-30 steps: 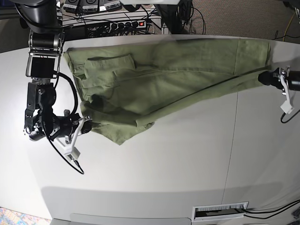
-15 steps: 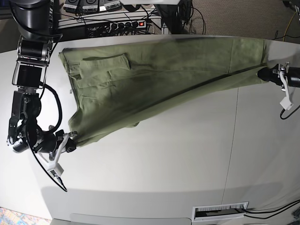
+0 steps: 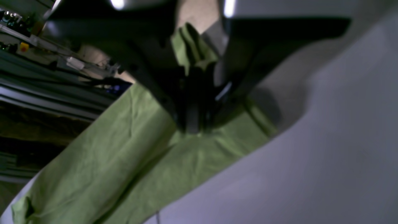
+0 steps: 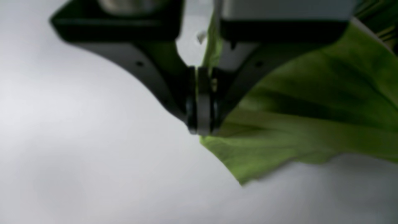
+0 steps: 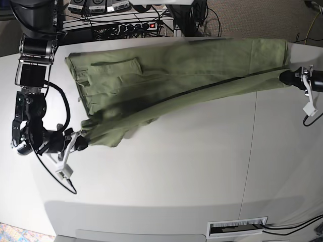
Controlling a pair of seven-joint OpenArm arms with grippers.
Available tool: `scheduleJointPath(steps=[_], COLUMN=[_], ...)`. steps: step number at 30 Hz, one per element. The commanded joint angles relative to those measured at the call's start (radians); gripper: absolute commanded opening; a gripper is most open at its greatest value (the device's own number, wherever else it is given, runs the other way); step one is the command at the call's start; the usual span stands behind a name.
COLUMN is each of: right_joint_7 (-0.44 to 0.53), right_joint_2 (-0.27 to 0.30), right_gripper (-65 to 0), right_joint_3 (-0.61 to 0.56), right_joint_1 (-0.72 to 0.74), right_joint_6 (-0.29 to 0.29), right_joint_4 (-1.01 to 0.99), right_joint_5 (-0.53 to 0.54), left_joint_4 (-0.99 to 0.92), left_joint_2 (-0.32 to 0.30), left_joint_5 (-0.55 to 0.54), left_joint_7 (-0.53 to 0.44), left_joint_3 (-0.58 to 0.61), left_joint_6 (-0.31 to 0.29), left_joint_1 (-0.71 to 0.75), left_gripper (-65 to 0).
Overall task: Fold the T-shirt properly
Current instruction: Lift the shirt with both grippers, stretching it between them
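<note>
Stretching across the white table (image 5: 202, 166), the green T-shirt (image 5: 176, 75) is clamped at opposite ends by left gripper (image 5: 287, 77) and right gripper (image 5: 81, 141).

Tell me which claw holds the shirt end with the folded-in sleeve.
The right claw, at the base view's left, grips the T-shirt end where the sleeve lies; the left claw grips the plain end.

On my pale flat counter (image 5: 192, 171), the soft sage-green cotton T-shirt (image 5: 171, 80) stretches across the far half, from far left to far right. My right gripper (image 5: 81, 142) clamps its near-left corner with jaws closed; my left gripper (image 5: 291, 76) pinches its right end. Behind the counter's far edge lie cables and a power strip (image 5: 133, 26).
</note>
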Motion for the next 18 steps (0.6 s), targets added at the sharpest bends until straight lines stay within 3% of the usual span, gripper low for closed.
scheduleJointPath(steps=[1, 10, 13, 18], right_joint_7=[0.015, 0.015, 0.015, 0.023], right_joint_2=[0.020, 0.020, 0.020, 0.020], right_gripper=[-65.0, -65.0, -65.0, -65.0], right_joint_3=[0.007, 0.007, 0.007, 0.007], right_joint_1=[0.025, -0.002, 0.000, 0.000], right_joint_6=[0.006, 0.010, 0.040, 0.094], right_joint_4=[0.017, 0.021, 0.027, 0.094], right_joint_5=[0.017, 0.071, 0.125, 0.127], left_joint_4=[0.011, 0.011, 0.011, 0.011], left_joint_2=[-0.031, -0.043, -0.047, -0.047], left_joint_5=[-0.020, -0.020, -0.020, -0.020], left_joint_7=[0.001, 0.001, 0.001, 0.001], left_joint_3=[-0.009, -0.009, -0.009, -0.009], left_joint_6=[0.003, 0.003, 0.003, 0.003], left_joint_1=[-0.013, 0.020, 0.019, 0.019], left_gripper=[-65.0, -65.0, -65.0, -65.0])
